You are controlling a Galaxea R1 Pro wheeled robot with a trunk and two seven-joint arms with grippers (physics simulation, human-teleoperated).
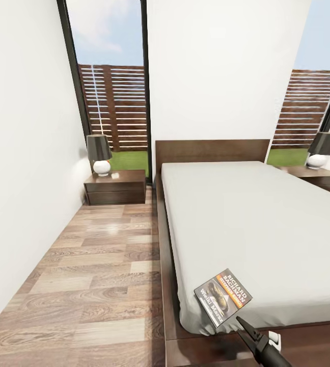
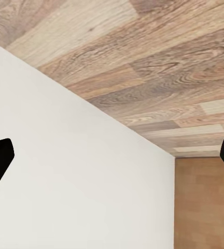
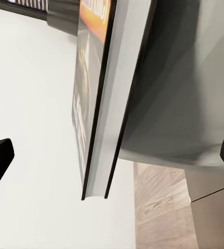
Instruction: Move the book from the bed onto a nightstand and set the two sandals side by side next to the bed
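— Where's the book (image 1: pixel 222 297)?
— On the bed (image 1: pixel 246 224), at its near corner, overhanging the mattress edge.
— And the right gripper (image 3: pixel 112 155)?
— Spread wide just short of the book, fingertips in view at the frame's left and right edges. The left gripper (image 2: pixel 112 155) is wide too, over floor (image 1: pixel 93 275).

Dark book (image 1: pixel 222 297) with orange band and white lettering; pale grey bed (image 1: pixel 246 224) mattress, dark brown frame; light brown wood-plank floor (image 1: pixel 88 285); white walls (image 1: pixel 211 71).
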